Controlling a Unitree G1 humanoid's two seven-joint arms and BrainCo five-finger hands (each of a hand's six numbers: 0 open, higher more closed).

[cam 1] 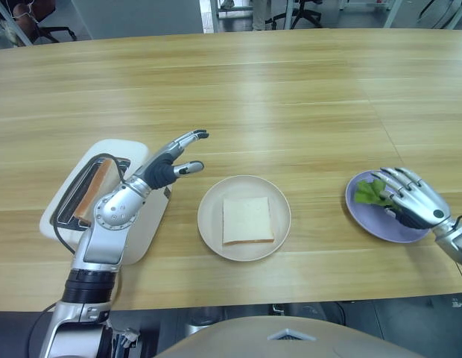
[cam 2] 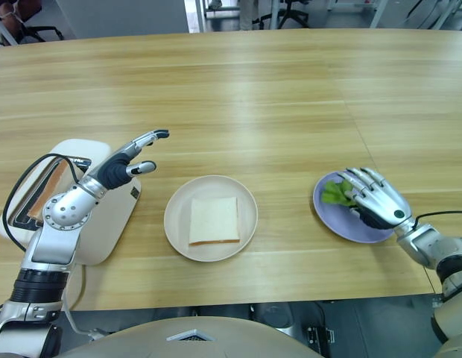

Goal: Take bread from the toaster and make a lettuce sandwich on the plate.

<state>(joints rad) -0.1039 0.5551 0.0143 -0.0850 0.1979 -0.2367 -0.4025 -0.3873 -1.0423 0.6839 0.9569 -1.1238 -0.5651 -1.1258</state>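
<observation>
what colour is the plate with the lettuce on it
The lettuce plate is pale purple, clearest in the right eye view.

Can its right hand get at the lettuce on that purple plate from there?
Probably yes. The right hand hangs directly over the purple plate, with the lettuce just at the hand's left side and nothing between them.

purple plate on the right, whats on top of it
Green lettuce lies on the purple plate, toward its left side. The right hand is over the plate and covers part of the lettuce and the plate's middle, so whatever else lies beneath it is hidden.
</observation>
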